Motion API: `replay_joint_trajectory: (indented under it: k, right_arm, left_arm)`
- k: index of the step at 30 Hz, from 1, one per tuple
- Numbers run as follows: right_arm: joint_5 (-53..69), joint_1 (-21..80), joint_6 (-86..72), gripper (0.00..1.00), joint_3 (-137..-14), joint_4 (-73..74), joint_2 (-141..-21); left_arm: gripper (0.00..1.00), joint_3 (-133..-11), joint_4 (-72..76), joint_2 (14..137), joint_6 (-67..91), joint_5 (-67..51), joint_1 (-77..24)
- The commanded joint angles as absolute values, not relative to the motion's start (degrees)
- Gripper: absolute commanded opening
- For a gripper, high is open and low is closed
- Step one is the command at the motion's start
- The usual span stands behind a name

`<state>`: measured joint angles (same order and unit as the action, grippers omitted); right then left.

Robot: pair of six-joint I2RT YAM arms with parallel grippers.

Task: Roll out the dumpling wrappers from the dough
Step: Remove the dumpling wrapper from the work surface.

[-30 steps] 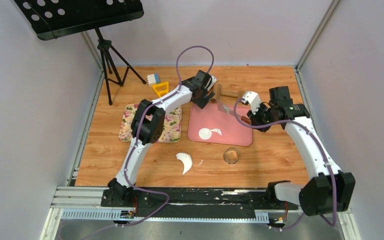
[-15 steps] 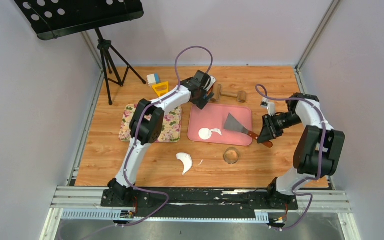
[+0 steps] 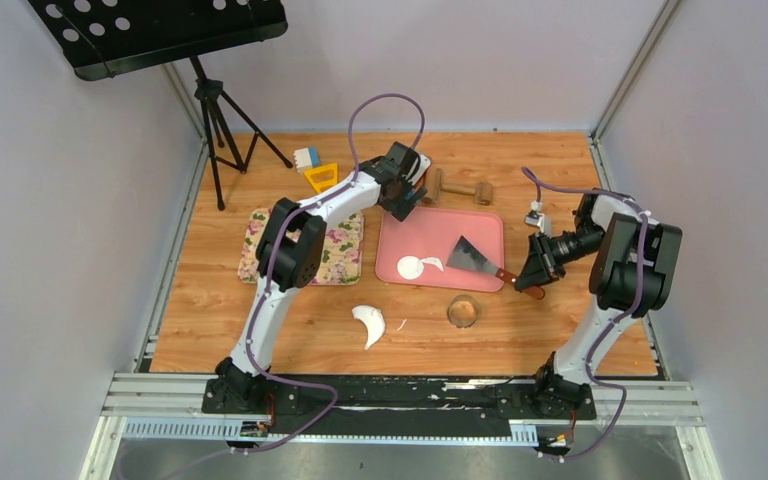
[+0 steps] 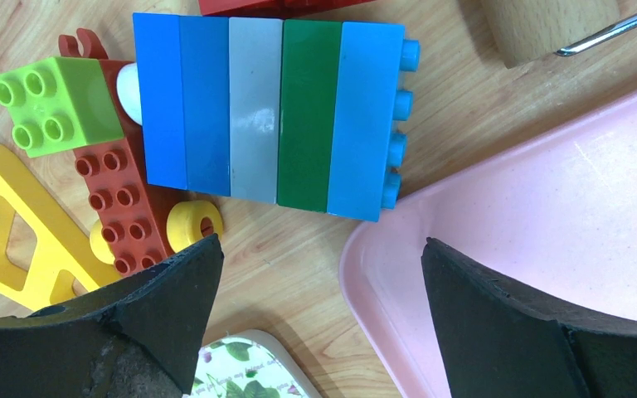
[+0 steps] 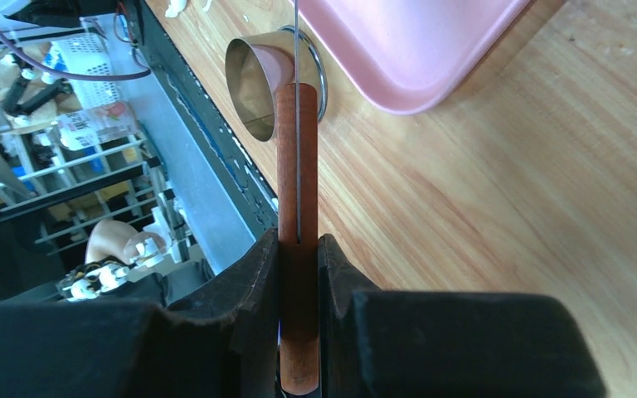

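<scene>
No text, label, brand, number or sign is legible in any view. Printed packaging (image 5: 79, 128) on the shelves (image 5: 41, 178) beyond the table edge in the right wrist view is too small and blurred to read.

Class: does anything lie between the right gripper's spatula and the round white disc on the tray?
Yes: a small white dough scrap lies on the pink tray between the wooden-handled metal spatula and the round white dough disc.
</scene>
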<state>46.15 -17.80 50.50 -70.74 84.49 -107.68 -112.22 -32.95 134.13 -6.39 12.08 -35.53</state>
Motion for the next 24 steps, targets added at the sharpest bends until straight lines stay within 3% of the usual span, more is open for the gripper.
replay_joint_trajectory:
  k: [1,15,24]
  right_arm:
    - [49.46,-18.1,53.46,0.0,-72.76,86.42,-112.85]
    - [53.06,-17.93,59.68,0.0,-77.77,90.62,-123.87]
    - [55.09,-16.09,64.3,0.0,-77.1,91.93,-126.35]
  left_arm:
    - [0.97,-112.5,-32.25,129.73,-5.71,11.42,-35.63]
    - [0.97,-112.44,-33.17,128.44,-5.76,9.23,-35.99]
    - [0.96,-106.03,-33.26,120.53,-6.8,3.15,-37.86]
